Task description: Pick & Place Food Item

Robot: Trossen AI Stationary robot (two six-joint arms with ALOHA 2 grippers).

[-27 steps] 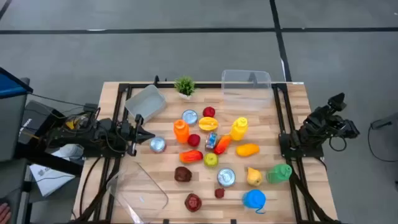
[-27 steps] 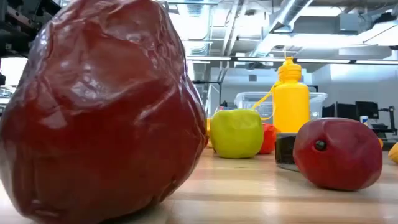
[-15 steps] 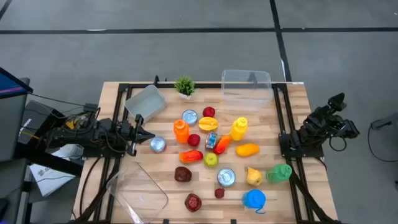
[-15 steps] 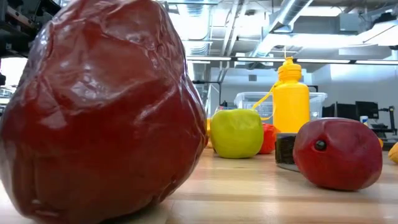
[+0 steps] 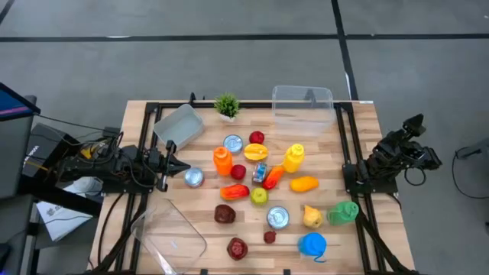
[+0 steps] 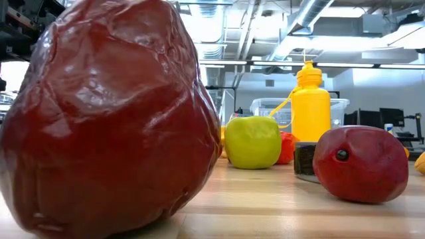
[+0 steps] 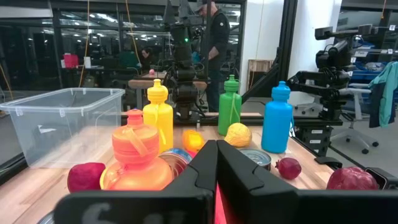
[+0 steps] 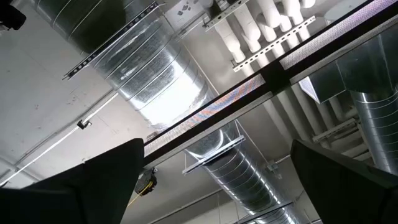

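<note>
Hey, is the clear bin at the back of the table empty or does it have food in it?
Empty: the clear bin shows only bare bottom from above.

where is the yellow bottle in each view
High view: yellow bottle stands right of centre on the table.
Low view: right of centre, behind the green apple.
Left wrist view: left of centre, behind the orange bottle.
Right wrist view: not in it, only ceiling.
Shared landmark: the clear bin beyond it.
</note>
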